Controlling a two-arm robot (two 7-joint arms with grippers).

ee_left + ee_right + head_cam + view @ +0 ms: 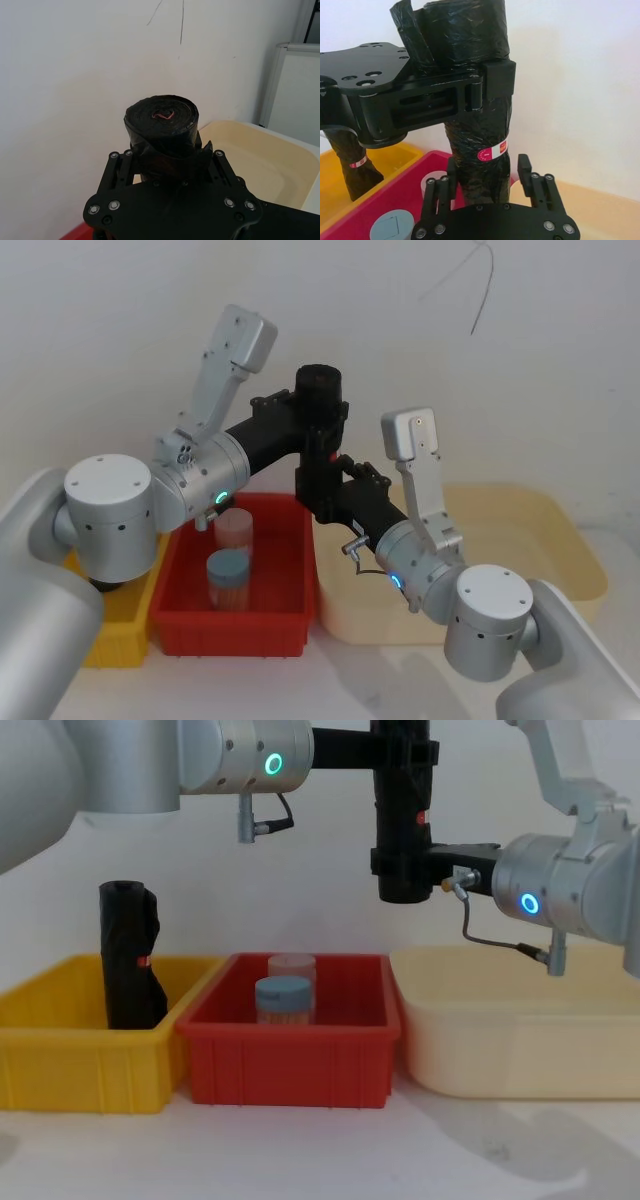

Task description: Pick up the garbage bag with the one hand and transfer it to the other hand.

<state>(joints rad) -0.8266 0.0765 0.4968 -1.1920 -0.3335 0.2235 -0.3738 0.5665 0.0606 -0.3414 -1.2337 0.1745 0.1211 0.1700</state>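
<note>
Handover at upper centre of chest view: left gripper (402,755) clamps bag (402,815) high; right gripper (487,171), jaws apart, straddles it below; close squarely before left releases

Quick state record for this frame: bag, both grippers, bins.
bag: upright, held in the air
left gripper: shut on bag near its top
right gripper: open, fingers either side of bag's lower end
handover: not yet done
yellow bin: second roll stands inside
red bin: two jars inside
</note>
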